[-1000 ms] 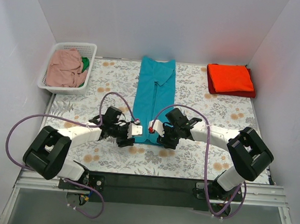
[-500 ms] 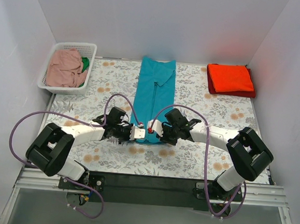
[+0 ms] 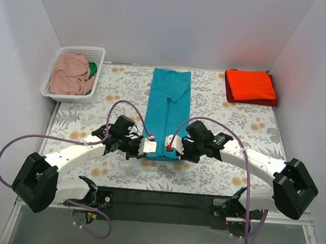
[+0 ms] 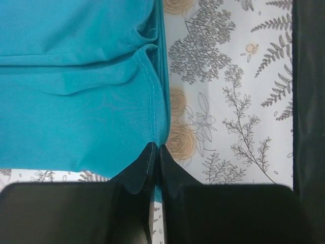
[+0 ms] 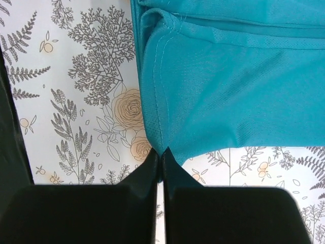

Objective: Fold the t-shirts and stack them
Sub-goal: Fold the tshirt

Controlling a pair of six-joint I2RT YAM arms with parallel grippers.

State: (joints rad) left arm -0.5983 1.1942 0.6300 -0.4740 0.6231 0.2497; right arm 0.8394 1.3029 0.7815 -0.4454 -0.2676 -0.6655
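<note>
A teal-blue t-shirt point(image 3: 168, 102) lies folded into a long strip down the middle of the table. My left gripper point(image 3: 148, 145) is shut on its near left corner, and the hem point(image 4: 155, 137) runs between the black fingers point(image 4: 137, 173). My right gripper point(image 3: 169, 147) is shut on the near right corner, its fingers point(image 5: 177, 170) pinching the stitched hem point(image 5: 160, 117). A folded orange-red t-shirt point(image 3: 250, 85) lies on a dark red cloth at the back right. A dusty pink t-shirt point(image 3: 71, 74) with a bit of green cloth point(image 3: 92, 69) fills the basket.
The white lattice basket point(image 3: 78, 52) stands at the back left corner. A floral-print cloth point(image 3: 114, 90) covers the table. White walls close in on three sides. A black rail point(image 3: 162, 198) runs along the near edge.
Both grippers have closed on the teal shirt's near corners. The shirt's near edge has lifted and its far end has slid slightly toward me; both arms have drawn back a little.
</note>
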